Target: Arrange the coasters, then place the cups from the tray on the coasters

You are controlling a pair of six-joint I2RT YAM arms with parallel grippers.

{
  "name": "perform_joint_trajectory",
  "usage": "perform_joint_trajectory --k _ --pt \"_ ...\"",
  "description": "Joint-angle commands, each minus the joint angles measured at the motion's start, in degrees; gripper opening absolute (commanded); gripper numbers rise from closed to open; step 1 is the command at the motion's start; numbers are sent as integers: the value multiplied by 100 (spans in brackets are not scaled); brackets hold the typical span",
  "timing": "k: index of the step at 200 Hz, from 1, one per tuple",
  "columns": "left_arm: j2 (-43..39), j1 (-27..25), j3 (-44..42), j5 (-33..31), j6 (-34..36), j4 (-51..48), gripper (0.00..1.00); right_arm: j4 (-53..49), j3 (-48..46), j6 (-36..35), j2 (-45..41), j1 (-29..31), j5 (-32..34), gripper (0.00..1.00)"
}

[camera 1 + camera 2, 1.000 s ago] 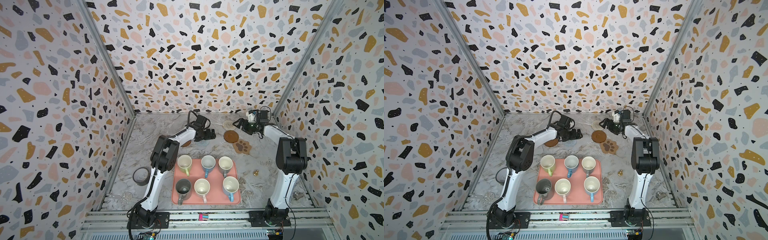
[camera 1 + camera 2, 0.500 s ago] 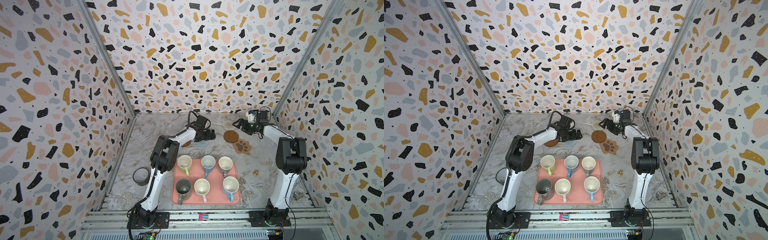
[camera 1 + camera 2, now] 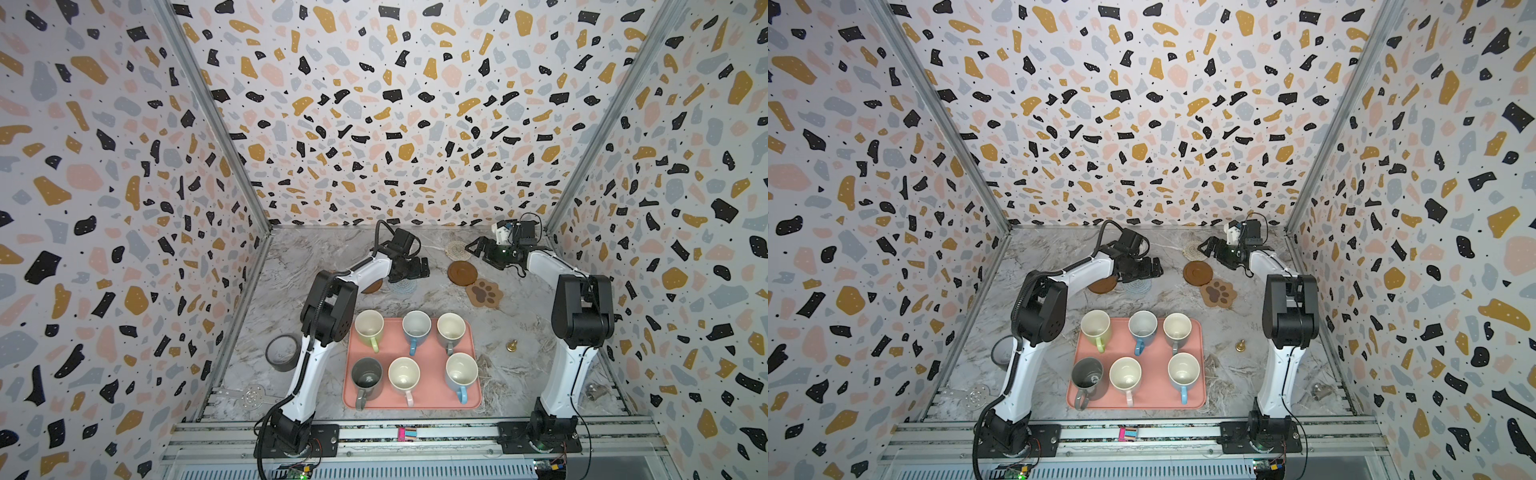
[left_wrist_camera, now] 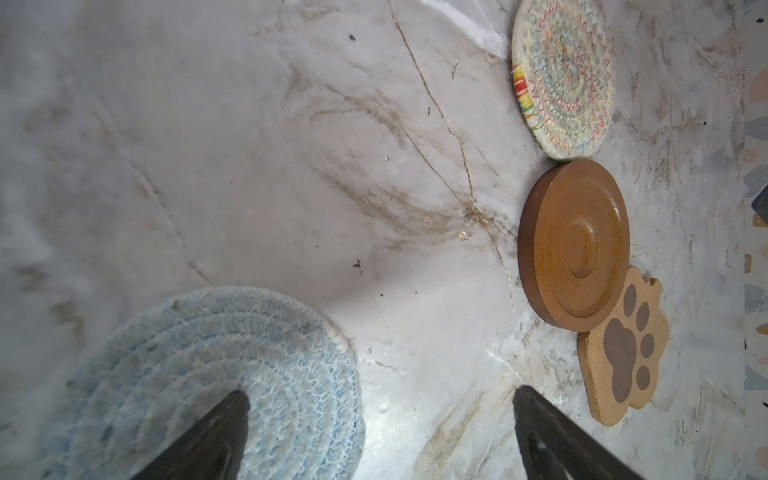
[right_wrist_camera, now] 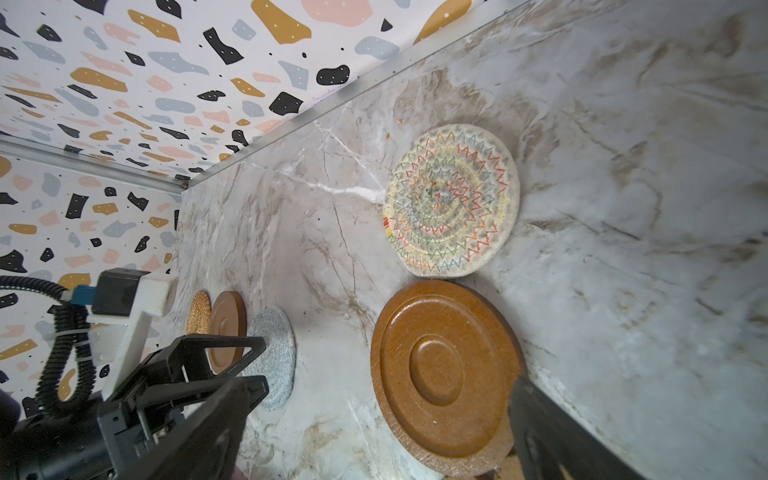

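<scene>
Six cups stand on the salmon-pink tray (image 3: 431,358) near the front: light green (image 3: 369,328), blue (image 3: 416,327), light grey (image 3: 451,330), dark grey (image 3: 366,376), pale pink (image 3: 403,376) and a second blue (image 3: 461,374). Behind the tray lie the coasters: cream woven (image 3: 457,249), brown disc (image 3: 462,273), paw (image 3: 483,293), blue-grey woven (image 3: 404,286); another brown disc (image 3: 372,286) shows partly under the left arm. A tan woven one (image 5: 198,312) appears only in the right wrist view. My left gripper (image 3: 419,268) hangs open by the blue-grey coaster (image 4: 216,365). My right gripper (image 3: 473,249) is open over the brown disc (image 5: 444,374).
A grey tape roll (image 3: 282,352) and a perforated metal disc (image 3: 253,395) lie front left. A small brass bell (image 3: 511,345) and a metal fitting (image 3: 592,392) sit right of the tray. Terrazzo walls close in three sides.
</scene>
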Motion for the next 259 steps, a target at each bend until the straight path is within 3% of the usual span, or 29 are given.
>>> perform_joint_trajectory --k 1,147,259 --pt "29 29 188 -51 8 14 100 11 216 24 31 -16 -41 99" --pt "-112 19 -355 98 -66 196 100 -106 169 -1 -45 -14 -6 99" --pt "19 29 -206 -5 -18 199 100 -71 109 25 -97 -12 -13 99"
